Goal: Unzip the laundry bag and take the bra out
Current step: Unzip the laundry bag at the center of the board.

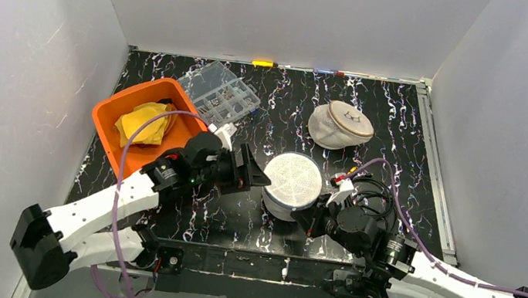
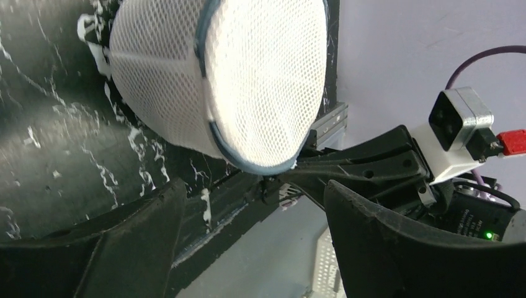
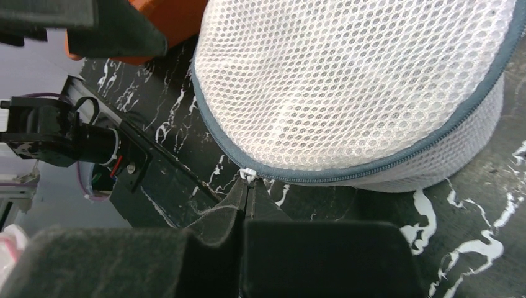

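Observation:
The laundry bag (image 1: 292, 184), a round white mesh drum with a grey-blue zip round its rim, lies tilted in the middle of the black table. My right gripper (image 3: 247, 186) is shut on the bag's small white zipper pull (image 3: 248, 174) at the near rim. The zip looks closed along the part that shows. My left gripper (image 1: 257, 175) stands open just left of the bag (image 2: 248, 81), its fingers (image 2: 142, 230) spread and touching nothing. The bra is hidden.
An orange bin (image 1: 113, 116) with yellow cloth sits at the left. Behind it lies a clear compartment box (image 1: 220, 92). A beige round pouch (image 1: 340, 125) rests at the back right. Grey walls enclose the table on three sides.

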{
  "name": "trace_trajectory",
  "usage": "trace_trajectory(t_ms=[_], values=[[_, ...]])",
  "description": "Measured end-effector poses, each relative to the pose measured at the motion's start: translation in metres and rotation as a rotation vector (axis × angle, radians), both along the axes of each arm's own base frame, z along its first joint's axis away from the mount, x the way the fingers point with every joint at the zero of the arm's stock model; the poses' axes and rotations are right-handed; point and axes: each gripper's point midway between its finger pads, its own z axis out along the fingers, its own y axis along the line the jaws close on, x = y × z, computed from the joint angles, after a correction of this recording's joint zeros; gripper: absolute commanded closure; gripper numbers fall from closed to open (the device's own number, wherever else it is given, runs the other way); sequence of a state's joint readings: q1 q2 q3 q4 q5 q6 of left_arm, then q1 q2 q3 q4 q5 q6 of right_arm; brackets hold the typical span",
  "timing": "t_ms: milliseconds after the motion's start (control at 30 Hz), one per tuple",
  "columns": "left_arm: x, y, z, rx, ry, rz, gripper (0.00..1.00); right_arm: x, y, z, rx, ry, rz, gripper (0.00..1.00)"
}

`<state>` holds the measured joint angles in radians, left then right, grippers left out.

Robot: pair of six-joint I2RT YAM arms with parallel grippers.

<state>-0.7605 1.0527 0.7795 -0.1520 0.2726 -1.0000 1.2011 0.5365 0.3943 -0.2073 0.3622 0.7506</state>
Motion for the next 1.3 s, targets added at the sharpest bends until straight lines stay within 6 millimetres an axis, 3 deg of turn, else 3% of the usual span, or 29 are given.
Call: trace_trajectory(t_ms=[133, 333, 700, 1100, 1300], values=[[-0.021, 0.006, -0.005, -0.015, 0.056, 0.058, 0.21, -0.002, 0.011, 0.001, 0.018, 0.01, 0.027, 0.99], [-0.036, -0.006, -0.017, -0.005, 0.123, 0.097, 0.24, -0.002, 0.027, -0.003, 0.022, 0.022, 0.059, 0.99], [-0.032, -0.02, -0.054, 0.076, 0.205, 0.174, 0.39, -0.003, 0.045, 0.006, 0.078, 0.02, 0.096, 0.99], [-0.013, -0.015, -0.045, 0.079, 0.165, 0.279, 0.43, -0.003, 0.047, 0.013, 0.108, 0.015, 0.099, 0.99], [-0.01, -0.013, -0.049, 0.095, 0.162, 0.303, 0.56, -0.004, 0.046, 0.017, 0.124, 0.011, 0.098, 0.99]])
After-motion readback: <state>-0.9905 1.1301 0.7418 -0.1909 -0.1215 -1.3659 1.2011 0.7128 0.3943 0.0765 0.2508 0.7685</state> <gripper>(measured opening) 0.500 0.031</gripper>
